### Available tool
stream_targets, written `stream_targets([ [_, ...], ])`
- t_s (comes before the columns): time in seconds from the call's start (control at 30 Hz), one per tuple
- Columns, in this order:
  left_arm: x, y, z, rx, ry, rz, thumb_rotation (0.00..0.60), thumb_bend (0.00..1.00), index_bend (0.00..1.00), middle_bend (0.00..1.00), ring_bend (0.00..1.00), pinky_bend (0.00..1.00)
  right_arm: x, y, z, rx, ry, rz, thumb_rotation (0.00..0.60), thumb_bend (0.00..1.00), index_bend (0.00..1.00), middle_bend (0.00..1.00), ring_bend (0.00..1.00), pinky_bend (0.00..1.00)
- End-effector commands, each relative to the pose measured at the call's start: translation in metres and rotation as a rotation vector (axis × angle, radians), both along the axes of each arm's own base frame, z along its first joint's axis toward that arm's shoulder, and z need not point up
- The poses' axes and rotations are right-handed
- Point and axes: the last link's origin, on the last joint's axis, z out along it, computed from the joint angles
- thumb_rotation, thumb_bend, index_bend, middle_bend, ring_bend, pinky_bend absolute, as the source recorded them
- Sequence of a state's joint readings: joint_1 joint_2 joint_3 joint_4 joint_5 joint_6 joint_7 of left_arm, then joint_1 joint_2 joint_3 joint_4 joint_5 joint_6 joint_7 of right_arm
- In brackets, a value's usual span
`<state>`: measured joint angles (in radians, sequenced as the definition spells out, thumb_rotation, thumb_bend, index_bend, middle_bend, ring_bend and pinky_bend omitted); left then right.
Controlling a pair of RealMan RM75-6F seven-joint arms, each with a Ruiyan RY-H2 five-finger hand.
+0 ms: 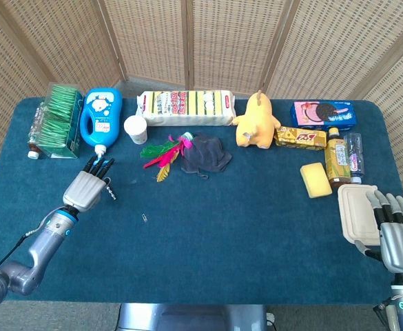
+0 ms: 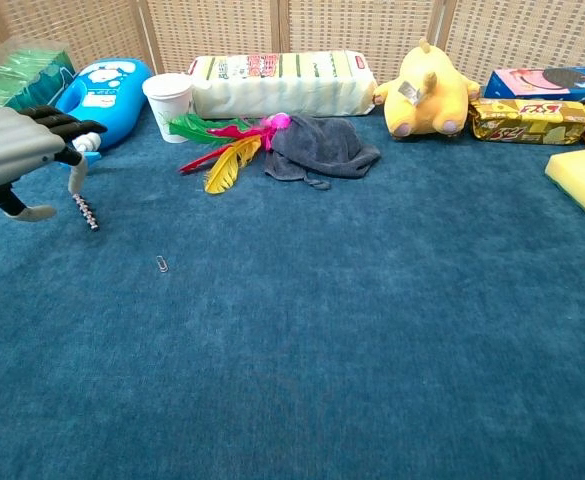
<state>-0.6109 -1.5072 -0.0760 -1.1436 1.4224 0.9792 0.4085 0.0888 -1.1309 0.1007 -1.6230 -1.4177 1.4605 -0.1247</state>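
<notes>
Left hand [image 1: 87,187] is hovering over the bead chain [image 2: 86,212] by the blue bottle [image 1: 100,116], fingers spread, gripping nothing. Right hand [image 1: 397,238] is idling open beside the lunchbox [image 1: 356,212]. Reach step, I'd say; next comes lowering and a fine pinch.

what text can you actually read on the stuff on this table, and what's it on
"TEA": green box, lower left face in the chest view.
Red print on the long white pack: too blurred to read.
Gold wrapper, blue bottle label, blue cookie box, small bottle: illegible.
</notes>
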Motion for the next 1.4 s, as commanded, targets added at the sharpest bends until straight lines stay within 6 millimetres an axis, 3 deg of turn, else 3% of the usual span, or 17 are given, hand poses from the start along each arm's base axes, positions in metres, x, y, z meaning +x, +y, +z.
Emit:
stream_targets([
  [0.03,0.003,0.000,-0.003,0.000,0.000,-0.011,0.600,0.58,0.44,0.00,0.00,0.00,0.000,0.000,0.000,0.004,-0.005,-0.002,0.600,0.00,0.00,0.00,0.00,0.00],
  [0.73,0.021,-0.002,-0.034,-0.048,0.078,-0.017,0.600,0.58,0.44,0.00,0.00,0.00,0.000,0.001,0.002,0.013,-0.023,-0.010,0.600,0.00,0.00,0.00,0.00,0.00],
  [1.4,0.028,0.004,-0.044,-0.045,0.136,-0.025,0.600,0.58,0.44,0.00,0.00,0.00,0.000,0.001,0.003,0.017,-0.033,-0.010,0.600,0.00,0.00,0.00,0.00,0.00],
])
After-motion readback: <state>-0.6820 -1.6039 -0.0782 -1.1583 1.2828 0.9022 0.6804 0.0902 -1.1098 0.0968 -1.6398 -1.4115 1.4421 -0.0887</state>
